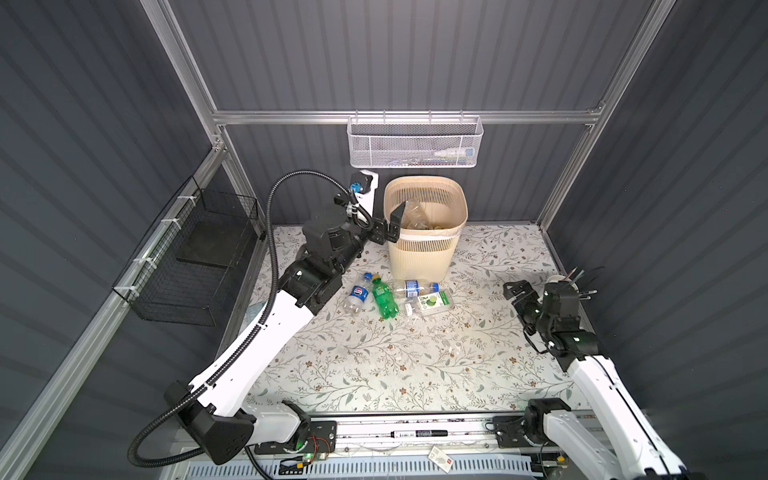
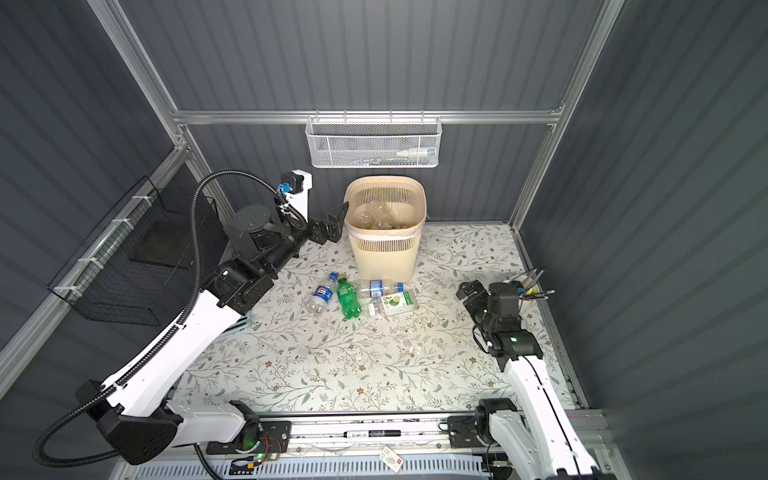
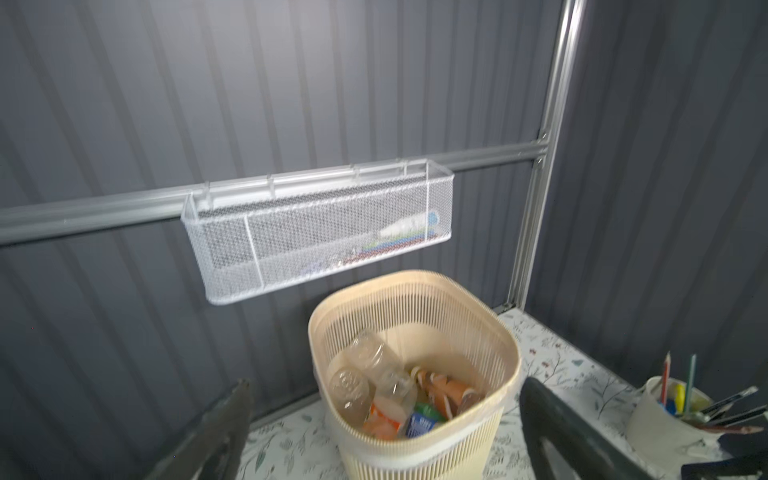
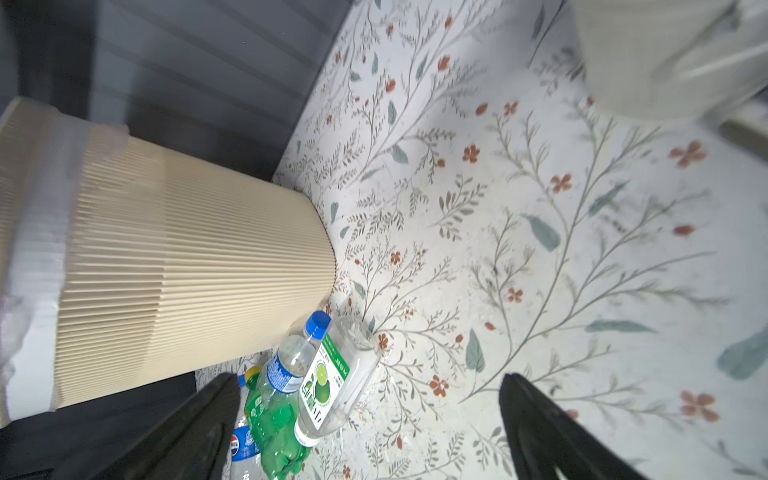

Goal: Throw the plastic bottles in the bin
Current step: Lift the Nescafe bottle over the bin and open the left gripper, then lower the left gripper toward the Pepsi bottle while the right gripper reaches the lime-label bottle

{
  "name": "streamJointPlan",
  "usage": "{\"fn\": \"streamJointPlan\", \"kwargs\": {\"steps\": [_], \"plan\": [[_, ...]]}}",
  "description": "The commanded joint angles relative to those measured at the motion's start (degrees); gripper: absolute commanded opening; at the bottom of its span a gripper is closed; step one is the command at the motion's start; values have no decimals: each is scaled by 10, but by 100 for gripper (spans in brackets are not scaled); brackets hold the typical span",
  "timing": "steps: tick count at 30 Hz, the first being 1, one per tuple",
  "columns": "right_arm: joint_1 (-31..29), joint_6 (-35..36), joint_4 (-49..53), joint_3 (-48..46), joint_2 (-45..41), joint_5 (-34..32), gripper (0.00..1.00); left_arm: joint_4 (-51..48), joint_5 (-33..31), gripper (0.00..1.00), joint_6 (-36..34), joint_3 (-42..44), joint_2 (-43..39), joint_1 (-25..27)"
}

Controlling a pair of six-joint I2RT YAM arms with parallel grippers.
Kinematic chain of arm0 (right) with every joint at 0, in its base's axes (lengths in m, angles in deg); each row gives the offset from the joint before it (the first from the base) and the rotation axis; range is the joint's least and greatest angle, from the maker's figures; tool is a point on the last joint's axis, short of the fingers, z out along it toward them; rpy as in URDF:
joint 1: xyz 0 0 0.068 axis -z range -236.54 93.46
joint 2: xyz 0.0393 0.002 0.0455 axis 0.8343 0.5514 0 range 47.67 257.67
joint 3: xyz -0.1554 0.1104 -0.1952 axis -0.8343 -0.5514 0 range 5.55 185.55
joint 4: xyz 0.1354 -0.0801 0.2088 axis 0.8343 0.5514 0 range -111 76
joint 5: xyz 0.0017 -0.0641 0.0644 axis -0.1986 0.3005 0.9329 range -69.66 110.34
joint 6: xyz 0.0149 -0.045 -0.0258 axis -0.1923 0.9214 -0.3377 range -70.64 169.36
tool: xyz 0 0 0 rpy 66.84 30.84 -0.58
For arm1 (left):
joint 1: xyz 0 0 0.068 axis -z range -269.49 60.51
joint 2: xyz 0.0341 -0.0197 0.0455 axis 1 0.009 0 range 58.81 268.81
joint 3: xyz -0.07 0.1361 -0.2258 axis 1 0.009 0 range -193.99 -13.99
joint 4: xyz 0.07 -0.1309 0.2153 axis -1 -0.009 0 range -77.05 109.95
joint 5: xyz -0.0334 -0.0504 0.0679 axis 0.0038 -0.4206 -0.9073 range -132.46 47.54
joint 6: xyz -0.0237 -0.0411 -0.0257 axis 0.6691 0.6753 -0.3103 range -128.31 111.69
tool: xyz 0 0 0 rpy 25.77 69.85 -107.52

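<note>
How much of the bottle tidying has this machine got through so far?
Well along, it seems. Several bottles already lie inside the bin. Nothing is in hand: the left jaws stand open and empty by the bin's rim, and the right jaws are open too. Left to do: four bottles lying on the table before the bin, a Pepsi bottle, a green bottle, a blue-labelled bottle and a lime-labelled bottle.

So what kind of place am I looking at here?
Likely a robot test cell, not a home: a left arm and right arm mounted at a floral table with a bin on it, and grey panels on an aluminium frame around.
</note>
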Motion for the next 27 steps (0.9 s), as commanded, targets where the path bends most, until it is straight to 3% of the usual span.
{"fn": "streamJointPlan", "kwargs": {"steps": [1, 8, 13, 22, 27], "plan": [[-67, -75, -20, 9, 44, -42, 99, -21, -76, 100, 7, 66, -29, 2], [-190, -110, -3, 122, 246, -67, 99, -62, -135, 100, 41, 172, -76, 1], [-232, -89, 22, 206, 367, -59, 98, -99, -154, 100, 67, 222, -101, 1], [-244, -31, 46, 250, 451, -55, 83, -115, -171, 100, 99, 282, -150, 1], [-244, 11, 79, 271, 492, -55, 82, -120, -174, 100, 106, 292, -153, 1]]}}
